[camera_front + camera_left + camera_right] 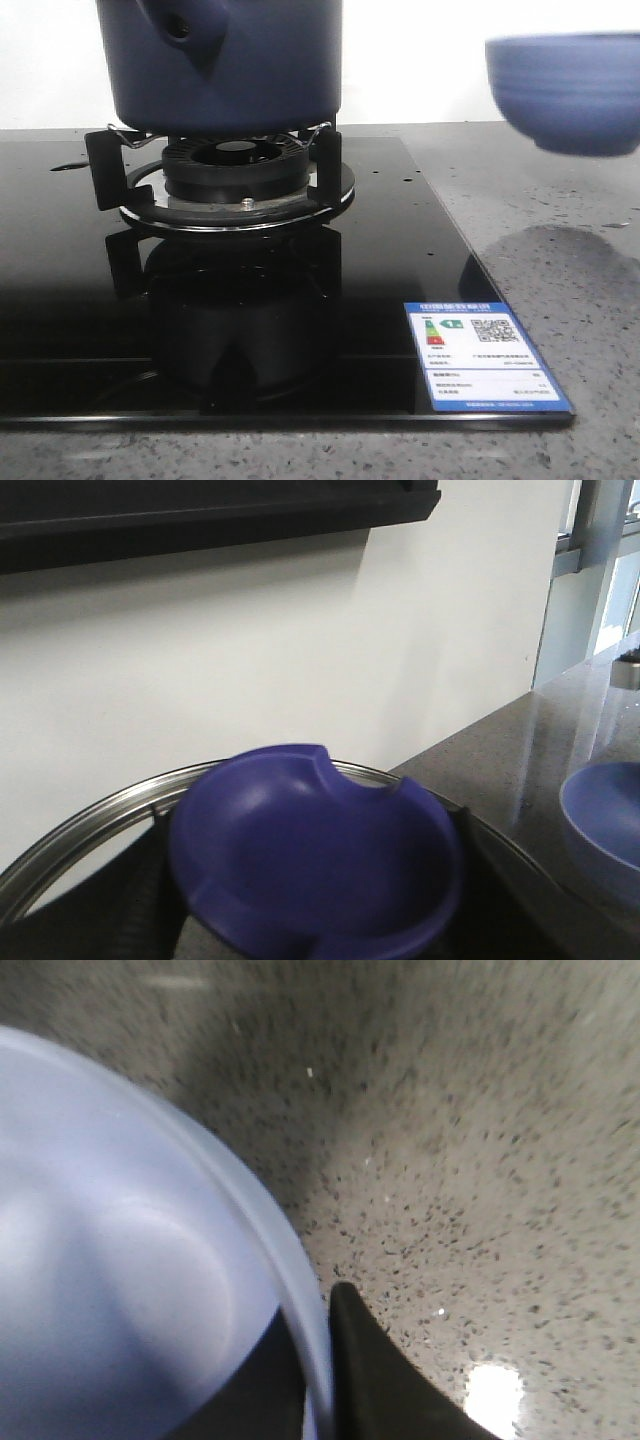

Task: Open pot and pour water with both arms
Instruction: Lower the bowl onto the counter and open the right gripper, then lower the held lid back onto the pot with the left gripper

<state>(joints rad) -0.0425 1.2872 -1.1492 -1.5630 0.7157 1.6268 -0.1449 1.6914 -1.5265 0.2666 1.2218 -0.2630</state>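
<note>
The dark navy pot [230,70] stands on the gas burner [235,170], its side stub with a round hole [180,28] turned to the front left. In the left wrist view the blue knob of the pot's lid [310,850], with a notch in its edge, is in front of the lid's silver rim [90,820]. My left gripper's fingers grip the knob. My right gripper [315,1330] is shut on the rim of the lighter blue ribbed bowl [120,1260]. It holds the bowl [565,95] in the air to the right of the pot. Neither gripper shows in the front view.
The burner sits in a black glass cooktop [80,300] with a white and blue energy label [485,355] at its front right corner. Speckled grey countertop [560,250] lies to the right, and a white wall stands behind. The bowl also shows in the left wrist view [605,820].
</note>
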